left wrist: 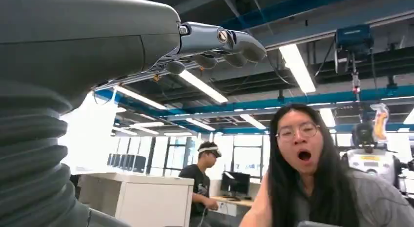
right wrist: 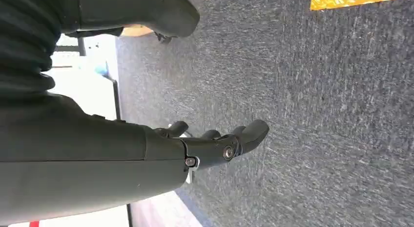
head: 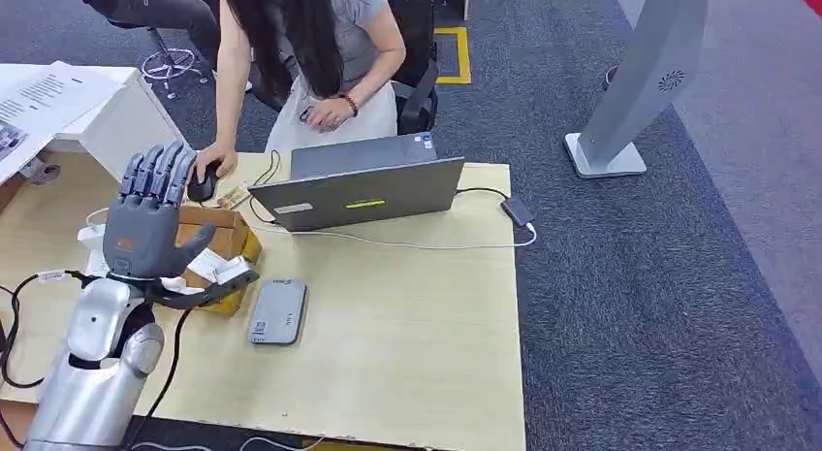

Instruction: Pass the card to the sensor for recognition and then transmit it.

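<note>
Left hand (head: 145, 218) raised over table (head: 407, 315), fingers spread, holding nothing; right hand (right wrist: 215, 144) hung empty, slightly curled. Sensor (head: 278, 311) untouched; card unidentifiable; task apparently unstarted.

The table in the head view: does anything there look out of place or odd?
Nothing is spilled or damaged. The left hand is raised with fingers spread, holding nothing, above the cardboard box. The grey sensor lies flat nearby with no card on it.

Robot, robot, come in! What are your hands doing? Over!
Left hand raised, open, empty. Right hand hanging over carpet, open, empty. Card reader on table; can't tell where the card is. Person's hand on mouse nearby.
</note>
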`<action>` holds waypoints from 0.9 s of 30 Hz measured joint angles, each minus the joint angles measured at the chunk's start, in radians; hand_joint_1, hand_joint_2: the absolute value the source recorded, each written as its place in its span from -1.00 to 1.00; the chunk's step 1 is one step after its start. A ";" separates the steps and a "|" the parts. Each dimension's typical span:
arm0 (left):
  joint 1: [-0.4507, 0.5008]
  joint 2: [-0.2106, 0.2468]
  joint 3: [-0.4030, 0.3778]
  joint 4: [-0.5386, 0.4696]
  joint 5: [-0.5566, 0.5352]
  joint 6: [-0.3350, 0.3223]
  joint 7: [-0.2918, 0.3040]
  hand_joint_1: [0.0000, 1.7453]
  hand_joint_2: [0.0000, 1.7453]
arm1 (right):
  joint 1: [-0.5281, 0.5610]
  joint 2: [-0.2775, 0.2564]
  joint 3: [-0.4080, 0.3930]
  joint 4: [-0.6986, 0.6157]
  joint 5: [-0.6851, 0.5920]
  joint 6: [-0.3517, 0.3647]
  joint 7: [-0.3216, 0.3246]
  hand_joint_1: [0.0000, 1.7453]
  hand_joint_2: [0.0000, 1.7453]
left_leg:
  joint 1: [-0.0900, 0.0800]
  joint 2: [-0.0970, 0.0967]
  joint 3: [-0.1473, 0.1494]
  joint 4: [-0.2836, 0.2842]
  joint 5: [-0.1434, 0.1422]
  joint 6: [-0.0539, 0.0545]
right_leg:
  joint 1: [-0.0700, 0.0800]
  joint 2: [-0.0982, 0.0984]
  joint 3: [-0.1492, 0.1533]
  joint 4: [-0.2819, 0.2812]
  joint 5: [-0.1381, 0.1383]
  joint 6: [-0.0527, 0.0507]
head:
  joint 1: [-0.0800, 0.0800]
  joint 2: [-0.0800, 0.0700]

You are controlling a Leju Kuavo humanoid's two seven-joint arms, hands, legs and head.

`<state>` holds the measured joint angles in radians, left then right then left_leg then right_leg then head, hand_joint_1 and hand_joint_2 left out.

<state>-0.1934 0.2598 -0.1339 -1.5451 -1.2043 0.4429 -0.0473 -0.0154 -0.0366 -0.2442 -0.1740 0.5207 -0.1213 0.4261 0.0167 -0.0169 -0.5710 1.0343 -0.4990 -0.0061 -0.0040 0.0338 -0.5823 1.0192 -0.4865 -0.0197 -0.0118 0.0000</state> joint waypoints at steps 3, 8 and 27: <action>0.031 -0.002 0.000 -0.043 0.002 0.000 -0.004 -1.00 1.00 | 0.000 0.002 -0.008 0.000 0.000 0.000 0.000 -1.00 1.00 | 0.000 0.000 0.000 0.000 0.000 0.000 | 0.000 0.000 0.000 0.000 0.000 0.000 | 0.000 0.000; 0.111 -0.011 0.000 -0.107 0.009 0.023 -0.021 -1.00 1.00 | 0.000 0.005 -0.018 0.000 -0.005 -0.005 0.008 -1.00 1.00 | 0.000 0.001 0.001 0.000 0.000 0.000 | 0.000 0.001 0.002 0.000 0.000 0.000 | 0.000 0.000; 0.435 -0.058 0.038 -0.149 -0.048 -0.069 0.075 -1.00 1.00 | 0.008 0.021 -0.072 0.000 0.016 -0.015 -0.013 -1.00 1.00 | -0.001 -0.001 0.001 0.000 -0.003 0.004 | -0.001 -0.002 0.004 0.000 -0.003 0.004 | 0.000 0.000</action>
<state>0.2420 0.2018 -0.0955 -1.6938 -1.2524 0.3735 0.0278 -0.0076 -0.0156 -0.3166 -0.1740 0.5371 -0.1362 0.4128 0.0158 -0.0181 -0.5699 1.0342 -0.5022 -0.0026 -0.0047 0.0319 -0.5788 1.0189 -0.4895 -0.0160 -0.0114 0.0000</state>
